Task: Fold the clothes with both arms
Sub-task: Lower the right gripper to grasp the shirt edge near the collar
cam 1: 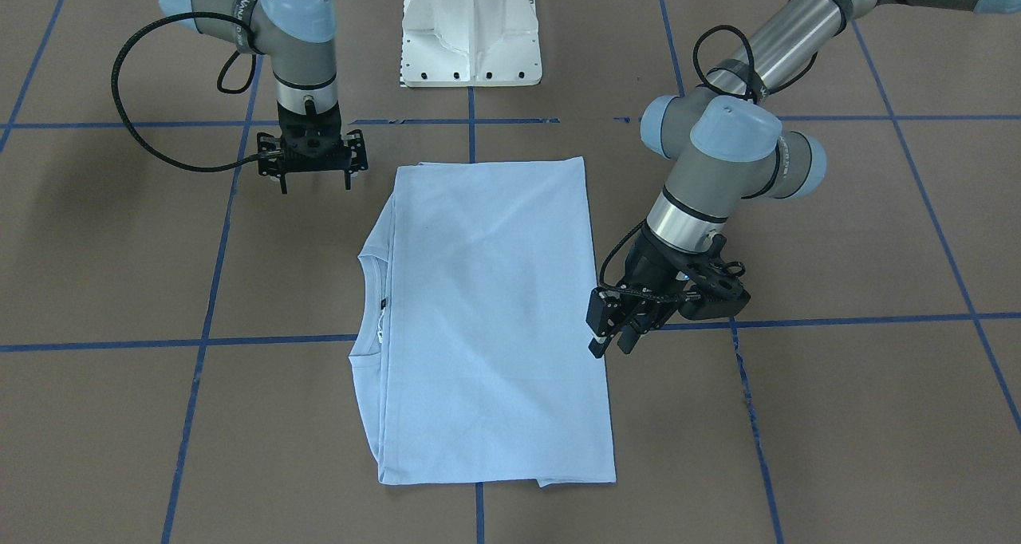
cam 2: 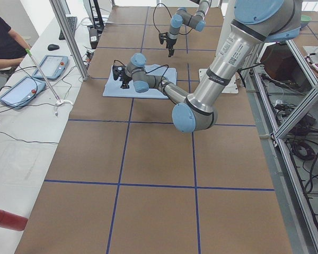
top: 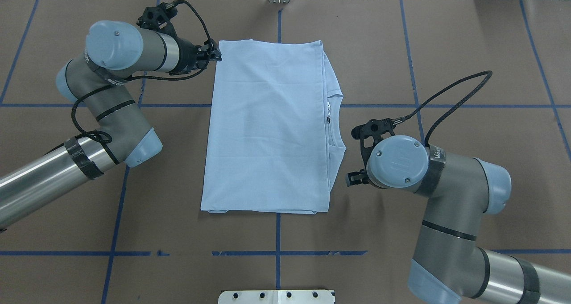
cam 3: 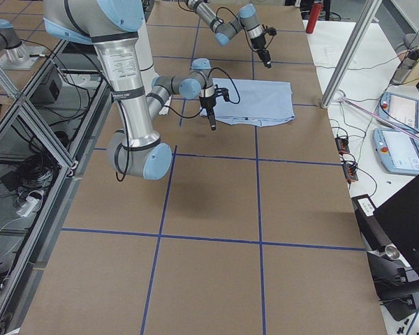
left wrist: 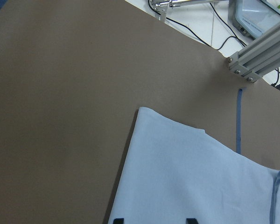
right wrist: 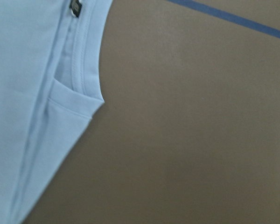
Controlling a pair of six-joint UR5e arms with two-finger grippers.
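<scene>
The pale light-blue T-shirt [cam 1: 486, 313] lies flat on the brown table, folded into a long rectangle [top: 267, 130]. Its collar and dark neck label [cam 1: 383, 301] are at the robot's right side; the chest print is hidden. My left gripper [cam 1: 610, 346] is open and empty, hovering by the shirt's far left corner [top: 215, 54]. In the left wrist view its fingertips [left wrist: 117, 220] show above the cloth [left wrist: 200, 177]. My right gripper [cam 1: 313, 179] is open and empty, just off the shirt's near right edge, mostly hidden under its wrist in the overhead view. The right wrist view shows collar and shoulder [right wrist: 79, 70].
The white pedestal base [cam 1: 471, 33] stands at the robot's side of the table. Blue tape lines [top: 277, 252] grid the surface. An aluminium post [cam 2: 69, 37] and a side table with tablets [cam 2: 21, 90] stand beyond the far edge, with a person seated there.
</scene>
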